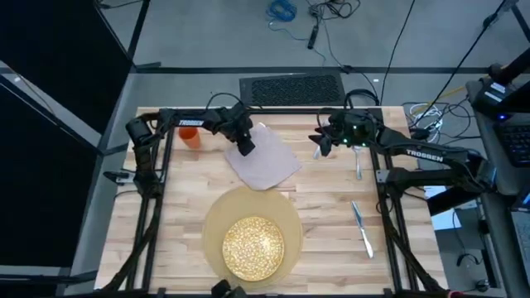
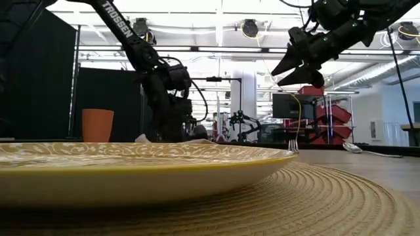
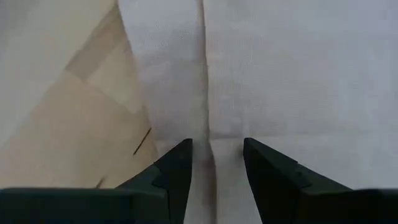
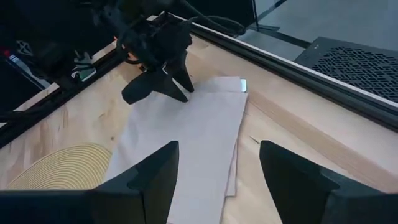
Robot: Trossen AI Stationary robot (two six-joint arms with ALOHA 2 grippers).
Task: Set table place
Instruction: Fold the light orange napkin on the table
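The high camera looks straight down on my whole table. The low camera sits at tabletop level, very close behind the plate rim, facing level across into the room. My left wrist camera points steeply down, close over the napkin. My right wrist camera looks obliquely across at the same napkin, so both wrist views share it.

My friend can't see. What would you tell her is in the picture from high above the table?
The left gripper is down on a napkin at the table's far side, above a speckled plate on a round mat. The right gripper hovers open nearby.
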